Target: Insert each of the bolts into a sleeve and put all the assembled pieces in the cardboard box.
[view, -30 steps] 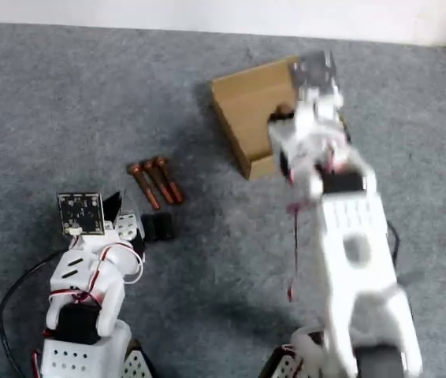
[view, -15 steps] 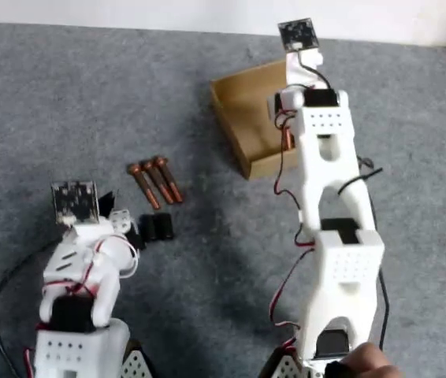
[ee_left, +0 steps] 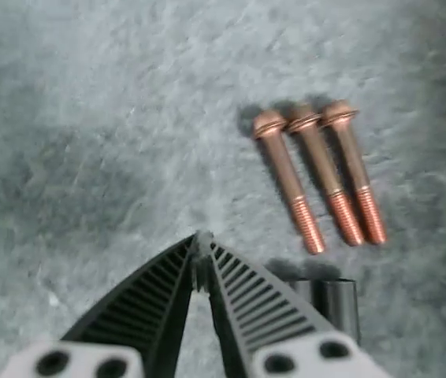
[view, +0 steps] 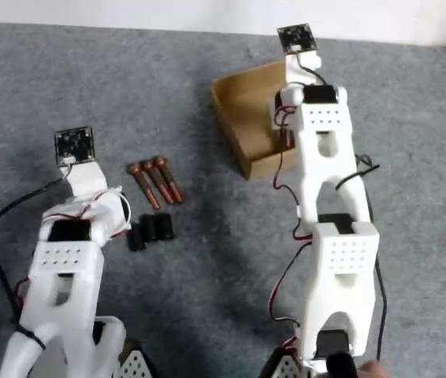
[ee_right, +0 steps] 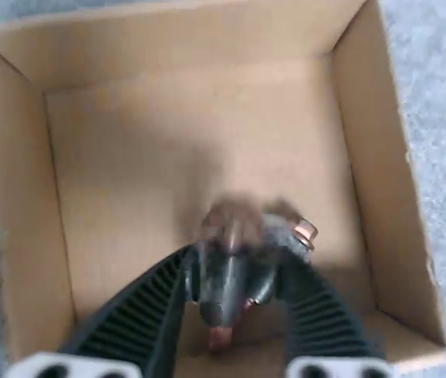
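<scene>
left arm point(view: 65, 260) bent, wrist down | left gripper point(ee_left: 202, 240) jaws closed, tips touching | right arm point(view: 327, 150) stretched forward | right gripper point(ee_right: 236, 256) pointing down

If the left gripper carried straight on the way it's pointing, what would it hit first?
Most likely bare carpet. The left gripper, shut, points down at it beside the three bolts and the black sleeves; both lie off that line, though depth is hard to judge.

The bolts point(ee_left: 317, 177) are copper-coloured metal with a soft shine. The sleeves point(view: 150, 230) are black and smooth. The cardboard box point(ee_right: 128, 181) is matt brown. The table point(view: 89, 94) has a rough grey cloth cover. The left claw point(ee_left: 202, 240) is ribbed black plastic.
</scene>
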